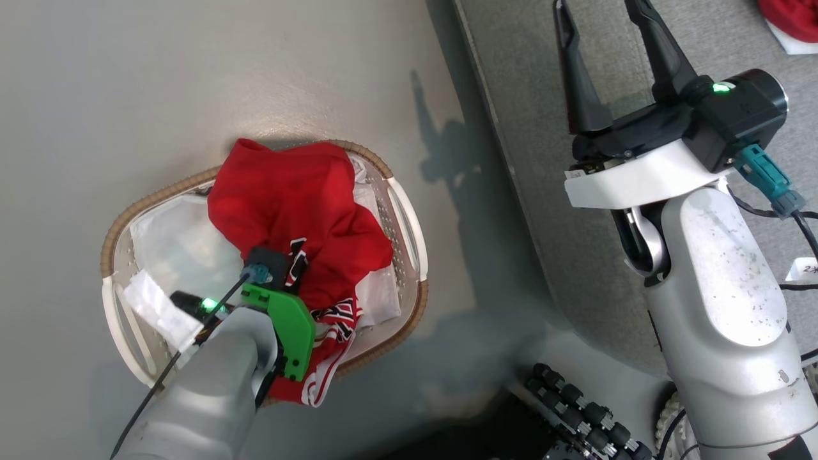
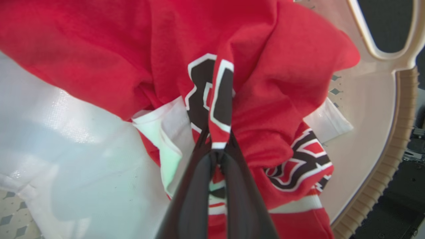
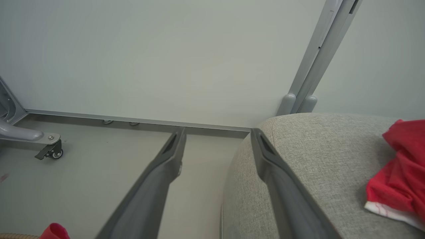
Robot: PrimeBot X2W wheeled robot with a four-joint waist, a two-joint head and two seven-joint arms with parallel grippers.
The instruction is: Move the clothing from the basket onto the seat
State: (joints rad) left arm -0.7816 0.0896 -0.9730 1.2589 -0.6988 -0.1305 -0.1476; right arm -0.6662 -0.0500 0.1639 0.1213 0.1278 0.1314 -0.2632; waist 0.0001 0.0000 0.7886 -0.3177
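The left gripper [image 2: 217, 151] is down in the basket [image 1: 156, 199], its two fingers pinched nearly together on a raised fold of the jersey [image 1: 294, 204], the fold that bears the black-and-white number. The rest of the jersey lies heaped across the middle and right of the basket, with a striped hem spilling over the near rim. The white liner [image 2: 66, 149] lies under it and to the left. A white flap sits just beside the fingers, and from the wrist view it cannot be told whether it is caught in the pinch as well. The seat [image 1: 524, 76] lies to the right of the basket, across a strip of bare floor [image 1: 192, 76], so the carry probably has to go up first and then rightward over the seat's rounded edge. The right gripper [image 3: 218, 132] hangs above that edge, spread wide and holding nothing. It is nearer the seat, while the left is the one at the basket. A second jersey [image 3: 398, 172] already lies on the far right of the seat.
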